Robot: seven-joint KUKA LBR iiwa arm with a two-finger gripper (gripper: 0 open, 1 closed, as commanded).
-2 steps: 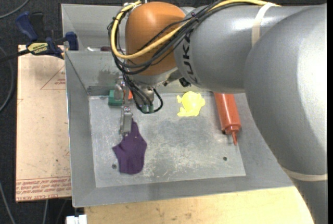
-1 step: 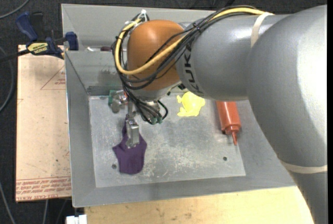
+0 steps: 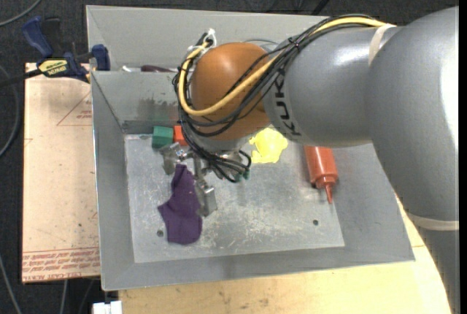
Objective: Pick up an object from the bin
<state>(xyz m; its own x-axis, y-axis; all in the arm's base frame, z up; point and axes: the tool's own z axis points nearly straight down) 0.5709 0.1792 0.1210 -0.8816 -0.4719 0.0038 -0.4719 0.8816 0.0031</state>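
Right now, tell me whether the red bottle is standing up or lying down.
Lying down. The red bottle rests on its side on the bin floor, nozzle pointing toward the view's bottom edge.

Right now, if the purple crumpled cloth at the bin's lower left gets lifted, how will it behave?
Purple crumpled cloth: it lies in soft folds, so probably floppy, drooping from wherever it's pinched. Looks thin, so likely light. Flat on the grey bin floor, it shouldn't roll; pushed, it may bunch rather than slide.
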